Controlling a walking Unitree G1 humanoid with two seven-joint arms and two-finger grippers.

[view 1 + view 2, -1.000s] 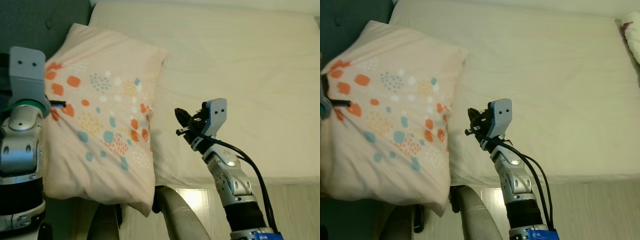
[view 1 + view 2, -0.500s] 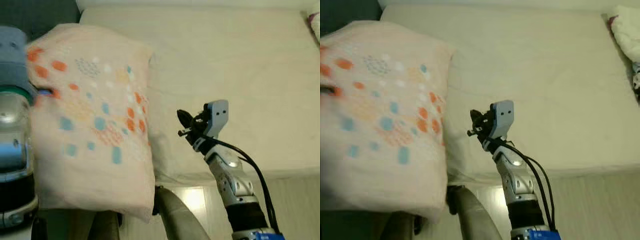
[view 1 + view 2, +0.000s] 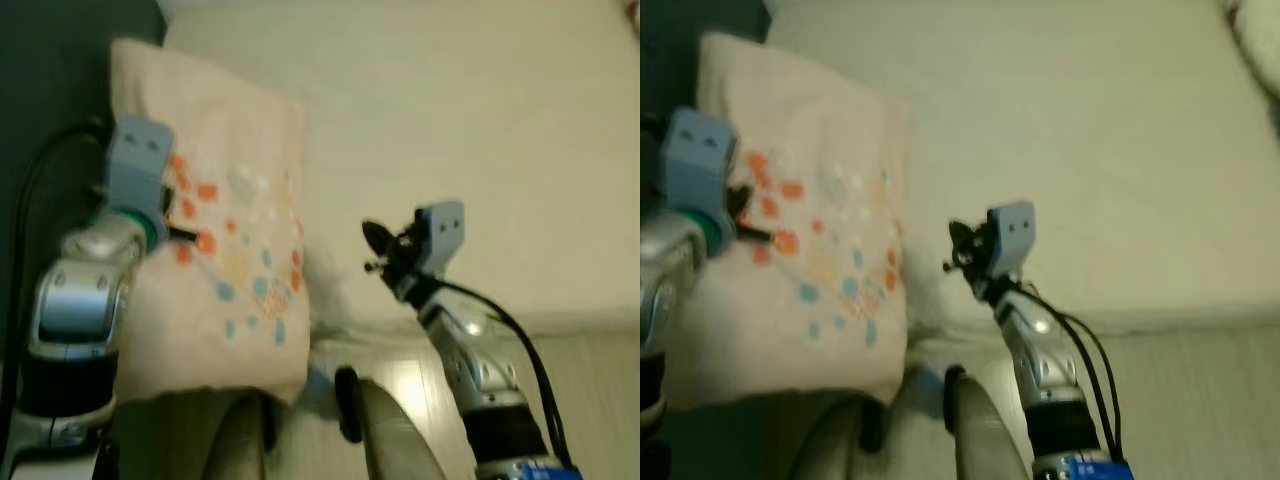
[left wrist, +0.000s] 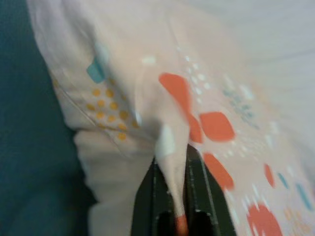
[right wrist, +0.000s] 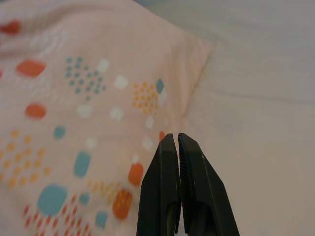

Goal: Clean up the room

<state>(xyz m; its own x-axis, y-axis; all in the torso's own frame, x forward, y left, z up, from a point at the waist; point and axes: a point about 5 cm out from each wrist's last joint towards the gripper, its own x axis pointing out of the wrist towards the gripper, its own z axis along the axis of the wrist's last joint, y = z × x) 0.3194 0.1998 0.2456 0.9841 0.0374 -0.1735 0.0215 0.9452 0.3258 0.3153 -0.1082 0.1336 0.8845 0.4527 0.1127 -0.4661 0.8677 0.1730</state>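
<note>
**Left eye view: pillow pinched by left gripper at the bed's near edge**

Your head views are blurred. A cream bed (image 3: pixel 480 130) covers the 12 to 3 o'clock area; a dark teal wall or headboard (image 3: pixel 50 110) sits at 9 to 11. Pale wood floor (image 3: pixel 590 390) shows at 5 o'clock, below the mattress edge. A grey rounded shape (image 3: pixel 385 440) at 6 o'clock can't be identified.

The pillow (image 3: pixel 235 240), peach with orange, teal and yellow dots, lies on the bed's 9 o'clock side. Its long axis runs roughly 12 to 6, with the lower end hanging past the mattress edge.

Your left gripper (image 4: pixel 172 196) is clamped on a fold of pillow fabric; the left wrist view shows the cloth pinched between the black fingers (image 4: pixel 147 191), which the head views blur out. Your right gripper (image 5: pixel 177 147) has its fingers together, holding nothing. In the right wrist view it hovers over the pillow's corner area; the head views place it over the mattress, just beside the pillow at 3 o'clock.
</note>
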